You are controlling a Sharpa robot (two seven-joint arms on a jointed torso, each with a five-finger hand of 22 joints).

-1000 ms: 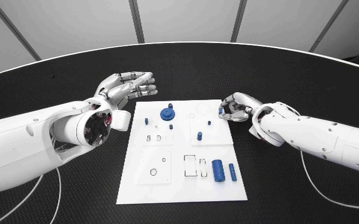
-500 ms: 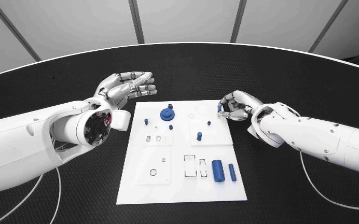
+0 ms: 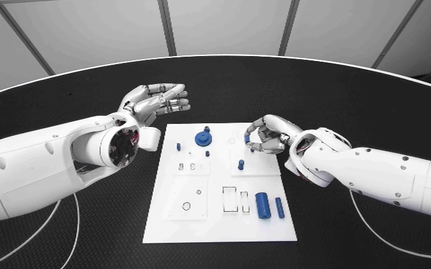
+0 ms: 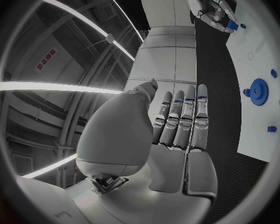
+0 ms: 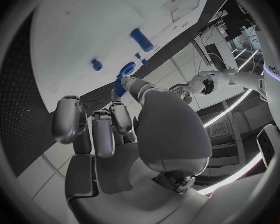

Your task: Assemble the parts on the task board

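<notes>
Looking down from the head camera, I have the task board (image 3: 220, 219) lying flat in the middle of the black table (image 3: 359, 94), its long side running away from me. On its far half a blue gear-like disc (image 3: 203, 137) lies near the far edge, with a small blue peg (image 3: 207, 129) just beyond it, another (image 3: 178, 147) to its left and a third (image 3: 207, 153) just on the near side of it. Another short blue peg (image 3: 241, 164) stands toward the board's right side. On the near right part of the board a thick blue cylinder (image 3: 262, 204) and a thinner blue rod (image 3: 279, 207) lie side by side, just beside a pair of rectangular slots (image 3: 234, 200).

My right hand (image 3: 266, 136) is over the board's far right corner, fingers curled inward, and I see a small blue part (image 3: 247, 138) pinched at its fingertips; the right wrist camera shows the same blue piece (image 5: 119, 84) against the thumb tip, above the board.

My left hand (image 3: 157, 102) hovers off the board's far left corner, above the bare table, released, with its fingers stretched out side by side and nothing in them; the left wrist camera confirms the fingers (image 4: 182, 119) are straight.
</notes>
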